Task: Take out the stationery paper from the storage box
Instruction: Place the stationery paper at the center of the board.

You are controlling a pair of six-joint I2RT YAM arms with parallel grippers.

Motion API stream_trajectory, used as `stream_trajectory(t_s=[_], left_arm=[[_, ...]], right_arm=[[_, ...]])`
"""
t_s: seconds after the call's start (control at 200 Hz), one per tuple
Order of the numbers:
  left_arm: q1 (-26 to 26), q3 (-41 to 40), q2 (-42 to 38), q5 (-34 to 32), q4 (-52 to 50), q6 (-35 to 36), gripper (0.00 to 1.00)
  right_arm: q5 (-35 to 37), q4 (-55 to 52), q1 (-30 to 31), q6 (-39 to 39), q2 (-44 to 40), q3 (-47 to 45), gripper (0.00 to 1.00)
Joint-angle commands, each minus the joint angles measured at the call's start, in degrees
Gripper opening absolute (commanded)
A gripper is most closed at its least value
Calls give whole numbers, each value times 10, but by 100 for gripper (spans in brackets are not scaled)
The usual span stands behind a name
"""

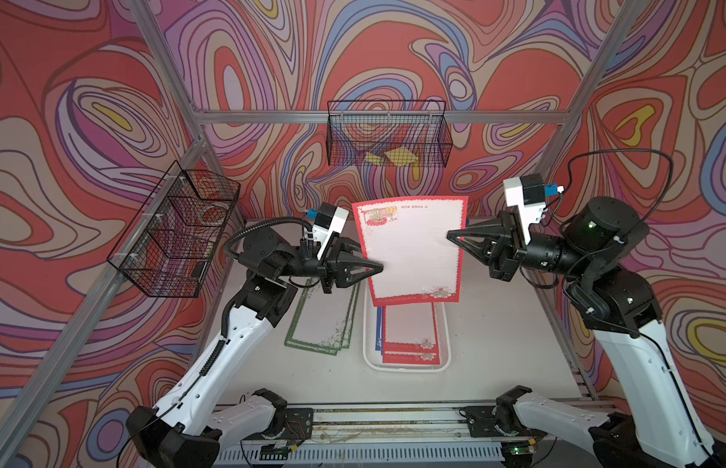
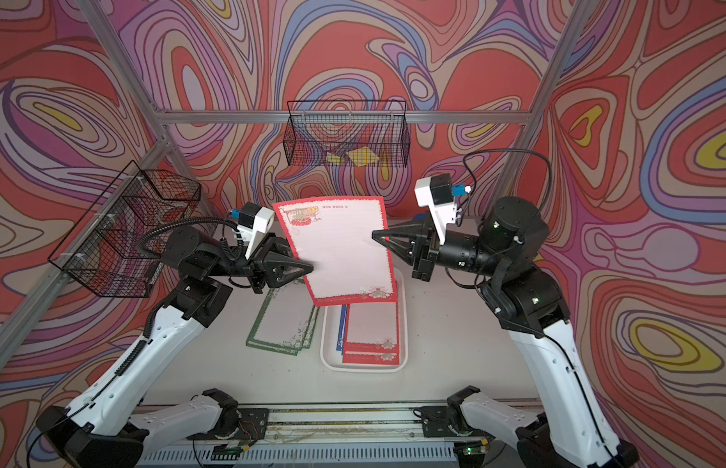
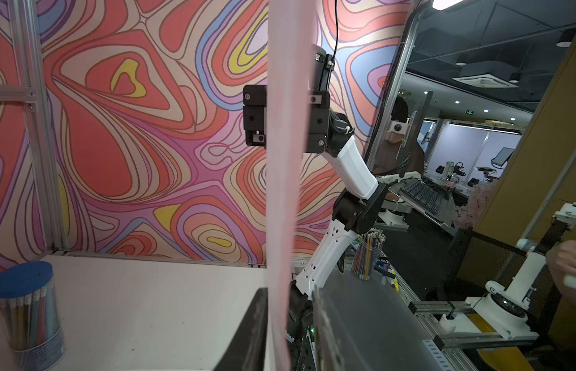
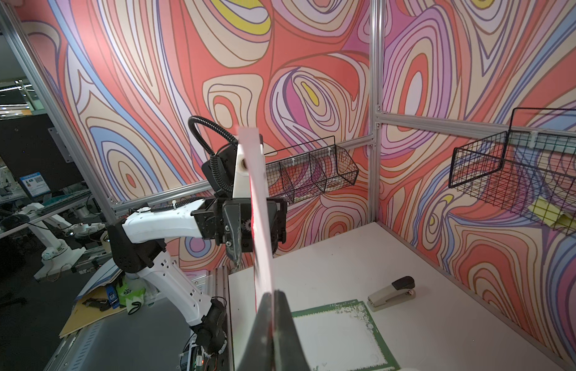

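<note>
Stationery paper, red-bordered sheet (image 1: 410, 251): 1 pc, up in the air over far end of storage box (image 1: 406, 368), clear of it, printed face twd top cams, edge-on in both wrist views. R gripper (image 1: 450, 235): pinched tight on sheet's R-side edge. L gripper (image 1: 379, 267): at opposite edge, jaws narrow w/ sheet between them, gap showing beside one finger, so not clamped. Storage box: on table (image 1: 495, 324), betw arms; holds more red-bordered sheets (image 1: 410, 328), stacked, blue edge (image 1: 379, 328) showing beside them. Green-bordered sheets (image 1: 321, 320): small pile flat on table, just beside box, L-arm side. Stapler (image 4: 392, 290): on table, near green pile's corner.
</note>
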Motion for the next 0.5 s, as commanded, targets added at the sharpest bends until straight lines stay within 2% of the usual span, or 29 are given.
stream_trajectory(t_s=[0.0, 0.07, 0.22, 0.315, 0.355, 0.386, 0.406, 0.441, 0.496], left_arm=[[1, 14, -5, 3, -2, 6, 11], [1, 18, -6, -1, -18, 17, 0], [2, 44, -21, -67, -195, 127, 0], [3, 65, -29, -111, -302, 194, 0], [3, 81, -28, -121, -360, 228, 0], [4, 94, -27, -132, -410, 254, 0], [4, 104, -27, -140, -443, 271, 0], [4, 125, -24, -159, -505, 306, 0], [6, 159, -15, -199, -610, 362, 0]], right_arm=[[-2, 45, 0, 17, -6, -13, 0], [4, 51, 0, 18, -8, -19, 0], [18, 51, 0, 17, -10, -18, 0], [52, 32, -1, 17, -8, -11, 0], [71, 22, 0, 16, -6, -9, 21], [85, 11, 0, 16, -4, -6, 43], [95, 3, 0, 14, -3, -4, 54], [110, -10, 0, 11, 1, 0, 65], [133, -31, 0, 7, 6, 8, 73]])
